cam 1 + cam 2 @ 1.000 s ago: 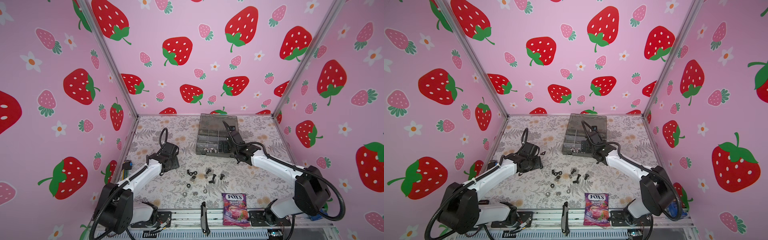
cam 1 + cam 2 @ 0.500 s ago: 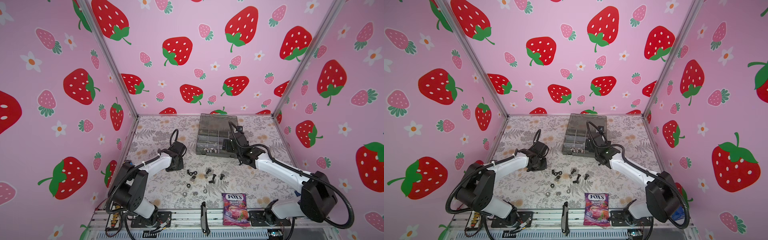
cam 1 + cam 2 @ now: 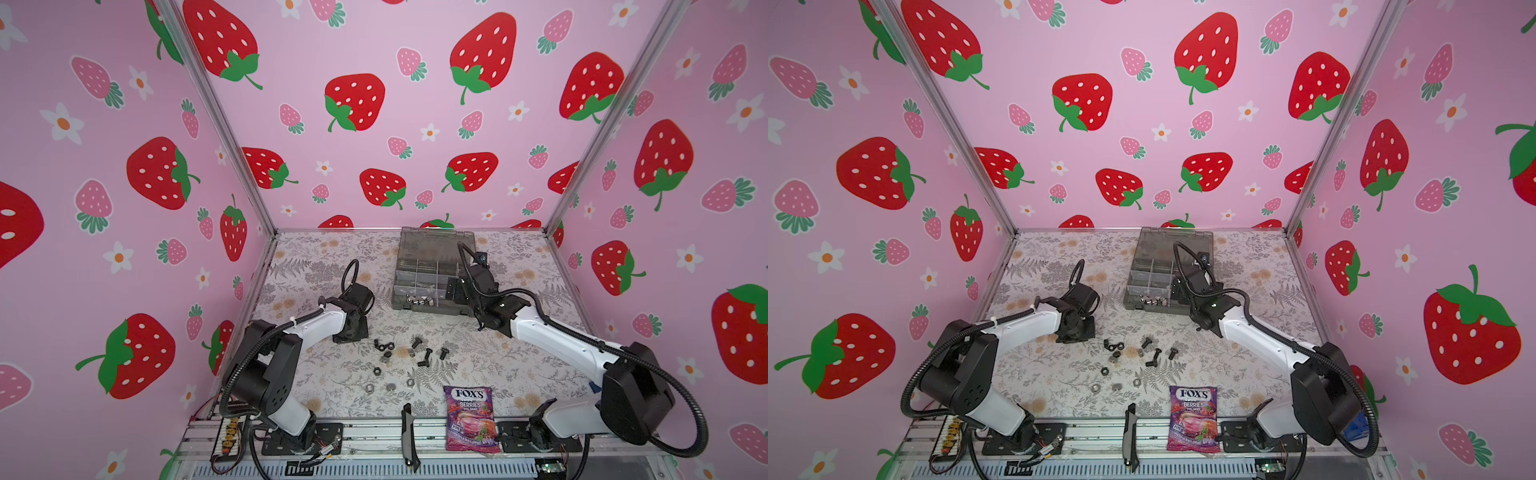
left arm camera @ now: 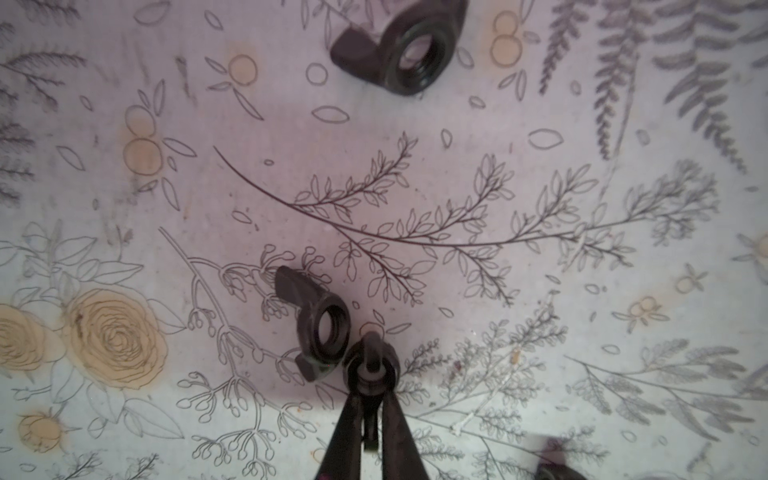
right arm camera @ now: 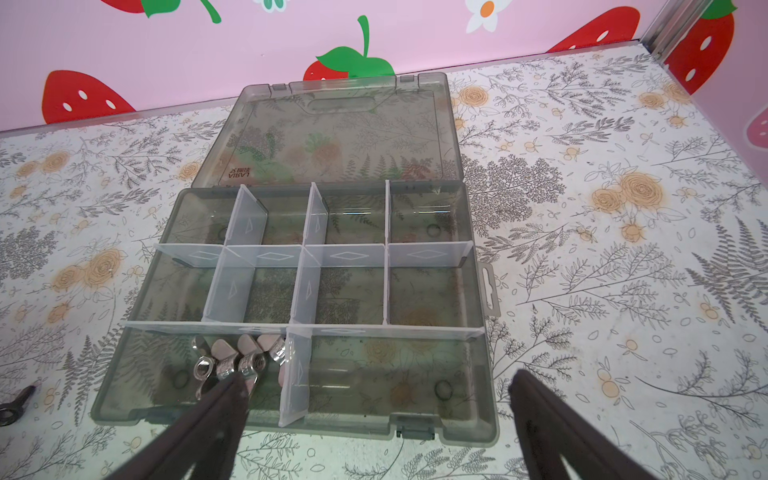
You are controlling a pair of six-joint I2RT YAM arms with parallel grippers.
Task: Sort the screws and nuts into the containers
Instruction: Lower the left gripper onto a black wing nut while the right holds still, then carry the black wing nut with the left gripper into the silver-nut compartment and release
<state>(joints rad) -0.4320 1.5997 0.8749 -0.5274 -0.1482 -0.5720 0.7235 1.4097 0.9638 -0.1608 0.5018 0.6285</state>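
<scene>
Tabletop workspace in both top views; clock directions run from the centre of the table [image 3: 316, 266], with 12 o'clock at the back wall.

The organiser box [image 3: 432, 270], smoky grey and translucent, stands at 12 to 1 o'clock. Its lid [image 5: 345, 124] lies folded open toward the wall, and pale dividers form its compartments [image 5: 428, 286].

The candy bag [image 3: 469, 415], purple, lies flat at the front edge at 5 o'clock.

The right gripper [image 5: 376, 376] is released. Its fingers [image 5: 536, 399] are spread wide, hold nothing, and are poised over the box's front row.

The left gripper [image 4: 371, 374] is clenched, its fingers pressed together on a black winged nut [image 4: 370, 351] at the 10 o'clock edge of the loose hardware. Whether that nut is clear of the table cannot be told.

The screws [image 3: 424, 359] are a few short black bolts. They lie loose near the table centre, on the 3 o'clock side of the scatter.

The nuts are in several places:
- The silver winged nuts [image 5: 237, 361] are heaped in the front compartment on the box's 9 o'clock side, against its rear divider.
- A second winged nut [image 4: 320, 328] lies touching the gripped one.
- A third winged nut [image 4: 415, 54] lies well apart.
- The hex nuts [image 3: 377, 370], black and silver, are strewn from the centre toward 6 o'clock.
</scene>
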